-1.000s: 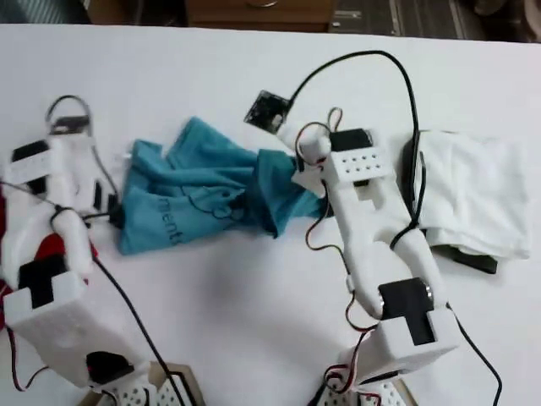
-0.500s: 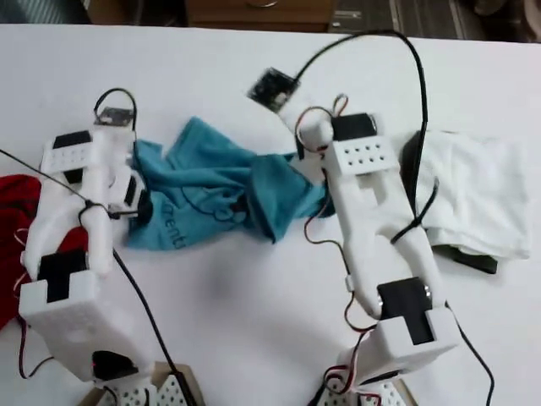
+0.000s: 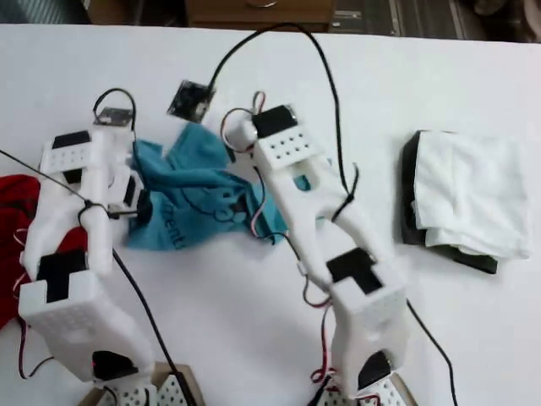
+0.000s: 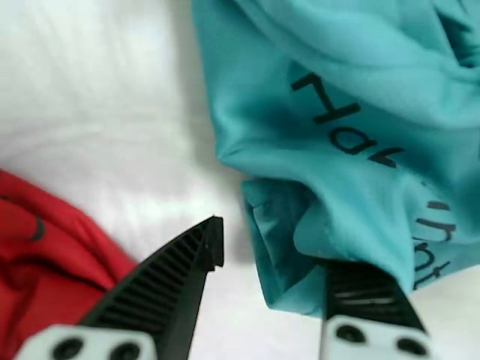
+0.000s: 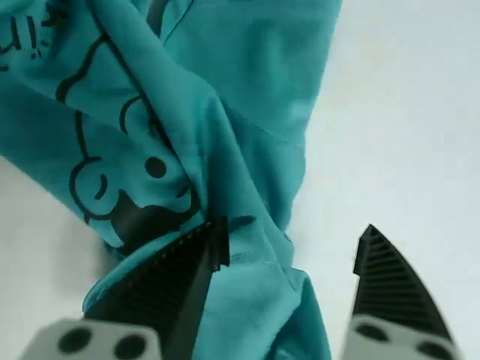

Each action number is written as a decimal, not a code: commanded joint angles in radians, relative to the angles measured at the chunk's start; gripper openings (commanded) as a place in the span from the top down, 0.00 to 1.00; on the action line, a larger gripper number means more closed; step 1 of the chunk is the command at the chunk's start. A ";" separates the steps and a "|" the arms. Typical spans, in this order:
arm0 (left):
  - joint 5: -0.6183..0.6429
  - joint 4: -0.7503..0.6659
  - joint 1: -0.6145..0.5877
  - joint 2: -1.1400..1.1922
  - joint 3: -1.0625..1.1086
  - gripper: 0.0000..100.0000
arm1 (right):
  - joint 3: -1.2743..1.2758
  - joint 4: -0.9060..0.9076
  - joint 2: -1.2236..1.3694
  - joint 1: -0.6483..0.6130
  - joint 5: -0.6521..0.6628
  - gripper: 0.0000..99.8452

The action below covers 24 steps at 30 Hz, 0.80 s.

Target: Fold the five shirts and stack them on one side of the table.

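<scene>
A crumpled teal shirt point(image 3: 203, 190) with dark print lies left of the table's middle. My left gripper point(image 3: 138, 205) stands open at its left edge, and in the left wrist view the gripper point(image 4: 289, 259) has the teal shirt point(image 4: 337, 127) hem between its jaws. My right gripper point(image 3: 245, 190) hangs over the shirt's right part. In the right wrist view it point(image 5: 289, 255) is open, with a fold of teal cloth point(image 5: 217, 135) between the fingers. A red shirt point(image 3: 13, 211) lies at the left edge, also seen as red shirt point(image 4: 45, 255) beside the left gripper.
A folded white shirt point(image 3: 469, 190) rests on a dark one point(image 3: 409, 199) at the right side. Black cables arc over the table's middle from the right arm. Bare white tabletop point(image 3: 211, 313) runs along the front between the arms.
The right arm swung left over the teal shirt, whose right part stayed where it lay. The left arm came in to the shirt's left edge a second ago and then held still.
</scene>
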 commanded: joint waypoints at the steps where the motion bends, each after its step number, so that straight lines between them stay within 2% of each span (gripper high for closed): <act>1: 0.000 -0.003 0.003 -0.057 -0.002 0.77 | -0.100 0.099 0.038 -0.012 0.094 0.72; 6: 0.000 -0.005 0.003 -0.057 -0.002 0.77 | -0.175 0.239 0.079 0.005 0.305 0.72; 12: 0.002 -0.008 0.003 -0.057 -0.002 0.77 | -0.229 0.321 0.133 0.030 0.557 0.72; 24: 0.003 -0.008 0.003 -0.055 -0.002 0.77 | -0.342 0.318 0.154 -0.007 0.583 0.72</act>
